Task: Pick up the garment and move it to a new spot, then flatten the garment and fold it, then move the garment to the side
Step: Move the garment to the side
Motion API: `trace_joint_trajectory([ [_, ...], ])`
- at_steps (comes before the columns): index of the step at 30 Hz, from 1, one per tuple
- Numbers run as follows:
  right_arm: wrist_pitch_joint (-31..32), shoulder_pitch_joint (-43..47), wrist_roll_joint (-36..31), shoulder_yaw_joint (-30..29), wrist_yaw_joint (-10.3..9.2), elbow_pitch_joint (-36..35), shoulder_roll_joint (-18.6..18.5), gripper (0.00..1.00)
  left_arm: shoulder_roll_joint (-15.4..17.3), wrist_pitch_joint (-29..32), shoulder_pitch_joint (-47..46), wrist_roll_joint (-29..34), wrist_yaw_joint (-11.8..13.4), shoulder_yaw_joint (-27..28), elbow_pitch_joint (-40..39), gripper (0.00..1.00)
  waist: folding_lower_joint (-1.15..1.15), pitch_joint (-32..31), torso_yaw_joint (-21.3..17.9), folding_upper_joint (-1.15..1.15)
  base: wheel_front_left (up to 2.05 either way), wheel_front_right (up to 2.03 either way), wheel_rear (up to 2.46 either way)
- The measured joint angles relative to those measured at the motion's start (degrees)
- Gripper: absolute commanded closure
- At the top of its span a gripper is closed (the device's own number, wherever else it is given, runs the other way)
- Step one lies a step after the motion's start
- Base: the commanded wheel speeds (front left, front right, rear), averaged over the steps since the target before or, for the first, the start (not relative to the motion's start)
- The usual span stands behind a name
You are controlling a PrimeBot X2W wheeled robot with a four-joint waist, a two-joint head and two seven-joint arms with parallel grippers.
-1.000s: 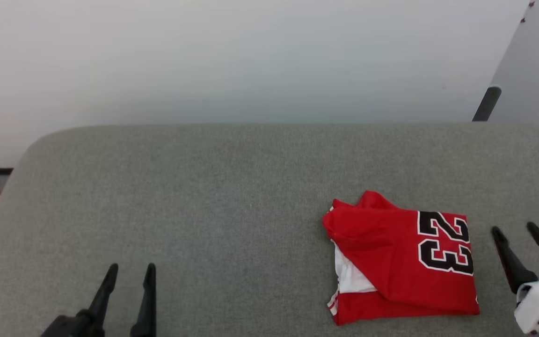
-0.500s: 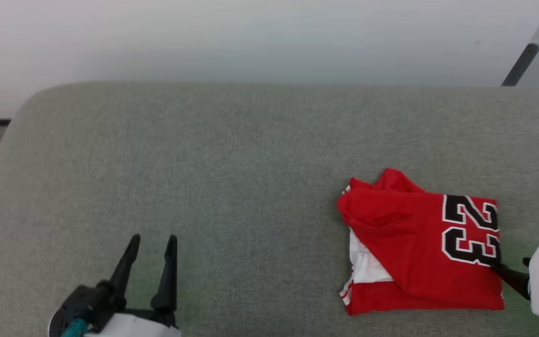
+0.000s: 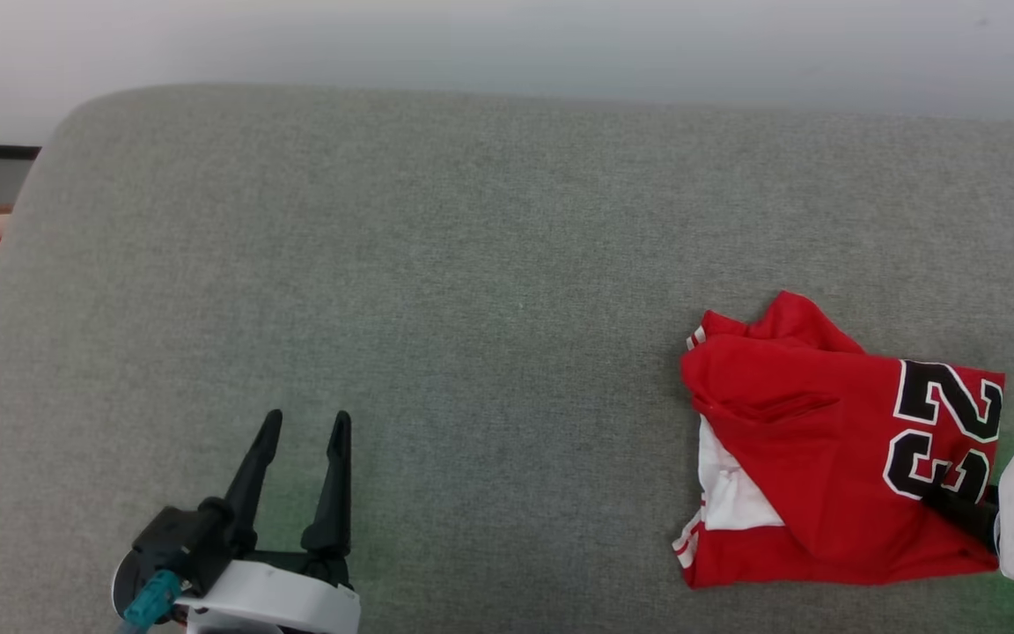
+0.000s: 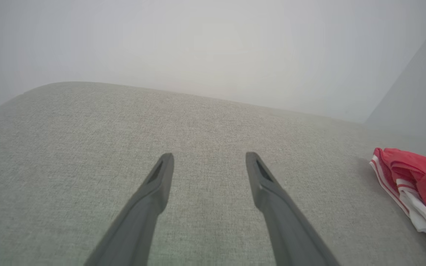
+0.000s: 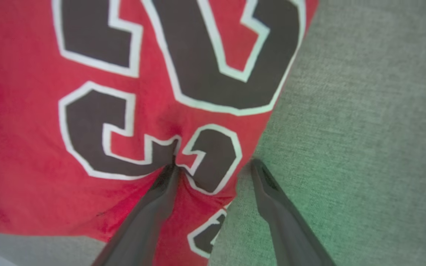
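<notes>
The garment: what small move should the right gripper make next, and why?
Probably close the right gripper on the garment. It looks folded, and the open jaws straddle its edge by the number: one finger presses the red cloth, the other is over the grey cushion. Closing should pinch that edge, ready to drag it aside.

Surface: broad grey woven-fabric cushion with rounded corner
Wall: plain pale white wall behind
Light: soft, even
</notes>
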Motion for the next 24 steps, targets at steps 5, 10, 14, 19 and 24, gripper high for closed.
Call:
trace_joint_trajectory([
  [5,-3.33,0.02,1.20,0.24,0.00,-0.12,0.98,1.00,-0.57,0.00,-0.01,0.41,-0.29,0.57,0.24,0.00,0.00,-0.37,-0.30,0.00,0.00,0.00,0.00],
  [10,-7.90,-0.05,2.21,-1.01,0.01,-1.77,0.41,1.00,-0.79,-0.01,0.00,0.58,-0.36,1.09,-0.32,0.00,0.00,-0.73,-2.08,0.00,0.00,0.00,0.00],
  [14,-10.44,-0.45,3.27,-3.27,0.01,-2.86,-1.77,1.00,-0.79,-0.01,-0.27,0.98,-0.43,0.69,-0.70,0.00,0.00,-0.75,-4.31,0.00,0.00,0.00,0.00],
  [19,-13.73,-2.16,3.36,-7.40,0.01,-3.21,-3.48,1.00,-0.71,-0.10,-2.65,1.42,-0.54,-0.37,-1.57,0.00,0.00,-0.33,-7.52,0.00,0.00,0.00,0.00],
  [24,-14.90,-3.52,3.72,-9.60,0.01,-1.93,-4.12,1.00,0.14,-0.10,-5.51,1.51,-0.55,-2.60,-2.26,0.00,0.00,0.46,-11.00,0.00,0.00,0.00,0.00],
])
